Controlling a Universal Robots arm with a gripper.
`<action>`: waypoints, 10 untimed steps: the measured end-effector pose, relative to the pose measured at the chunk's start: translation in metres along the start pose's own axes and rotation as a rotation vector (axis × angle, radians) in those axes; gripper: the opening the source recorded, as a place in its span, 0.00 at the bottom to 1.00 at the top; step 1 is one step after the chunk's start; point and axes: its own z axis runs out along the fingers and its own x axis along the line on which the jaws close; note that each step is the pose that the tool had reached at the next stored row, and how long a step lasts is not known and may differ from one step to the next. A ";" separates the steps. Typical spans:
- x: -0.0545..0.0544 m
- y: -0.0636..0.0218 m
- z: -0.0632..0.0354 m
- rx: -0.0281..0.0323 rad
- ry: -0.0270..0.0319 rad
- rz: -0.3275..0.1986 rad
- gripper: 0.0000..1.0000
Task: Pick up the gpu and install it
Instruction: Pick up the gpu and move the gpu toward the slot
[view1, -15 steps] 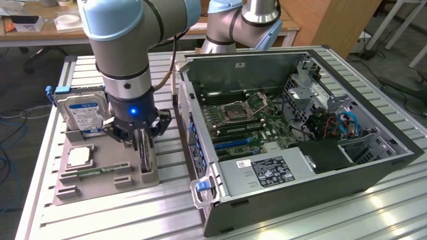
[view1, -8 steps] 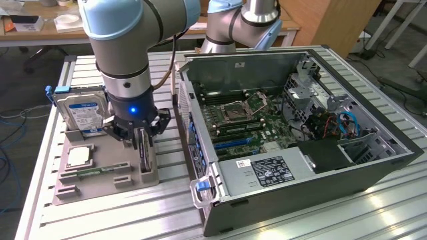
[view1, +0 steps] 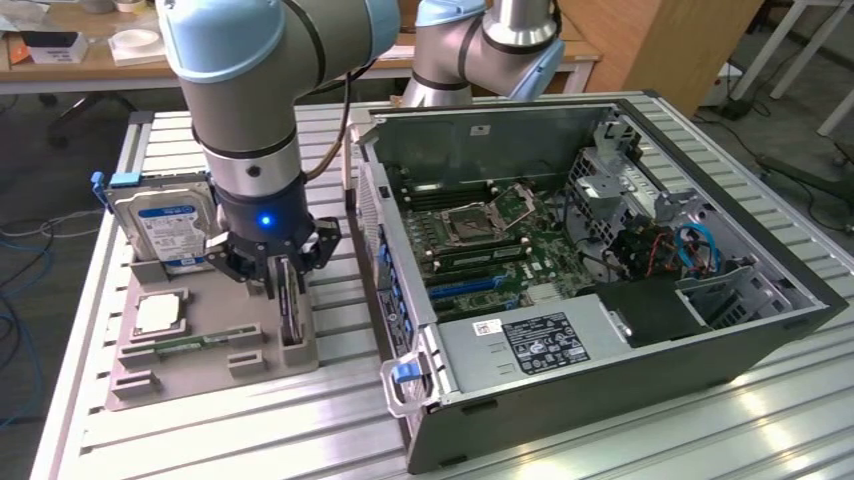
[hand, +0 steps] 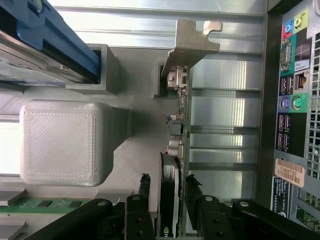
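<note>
At the exterior view's left, the hard drive (view1: 163, 225) is standing upright in the grey holder (view1: 147, 375). Beside it, the gripper (view1: 284, 285) is straddling the gpu (view1: 291, 318), which is standing edge-on in a holder slot (silver bracket (hand: 192, 40) at one end); the fingers (hand: 144, 187) are spread apart, not clamping the card. Farther right, the open computer case (view1: 747, 335) is lying on its side.

We see a slatted metal table (view1: 641, 440). Right under the gripper (view1: 286, 278), a grey holder (view1: 200, 365) rests on it. Just beside the gripper, toward the exterior view's right, an open case (view1: 561, 395) lies on the slats.
</note>
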 end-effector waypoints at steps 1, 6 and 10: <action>0.000 0.0000 0.0000 0.0000 0.0000 0.000 0.41; 0.000 0.0001 0.0001 -0.0001 -0.0001 0.000 0.41; 0.000 0.0001 0.0001 0.0000 -0.0001 0.000 0.40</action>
